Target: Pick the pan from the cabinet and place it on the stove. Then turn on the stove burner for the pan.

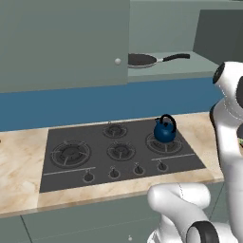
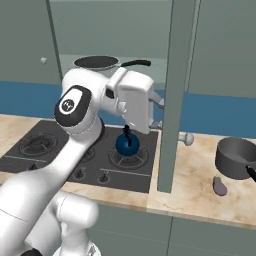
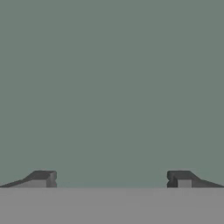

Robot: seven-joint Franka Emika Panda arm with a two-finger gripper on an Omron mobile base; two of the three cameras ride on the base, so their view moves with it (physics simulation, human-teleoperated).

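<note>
Fingertips (image 3: 43, 178) of the gripper (image 3: 113, 179) stand spread wide with nothing between them, facing a flat grey-green surface. Beyond the stove (image 1: 118, 152) and its blue kettle (image 1: 164, 129), the pan (image 1: 141, 60) lies on the open cabinet's (image 1: 61, 42) shelf. Step in hand, I judge: pushing the cabinet door further open; next, line up on the pan's handle

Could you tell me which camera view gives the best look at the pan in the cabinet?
The left base view: the pan lies on the open cabinet's shelf, handle running right, with only its left edge behind the closed door. The right base view shows the pan partly above the arm. The hand view faces a plain grey-green surface.
</note>
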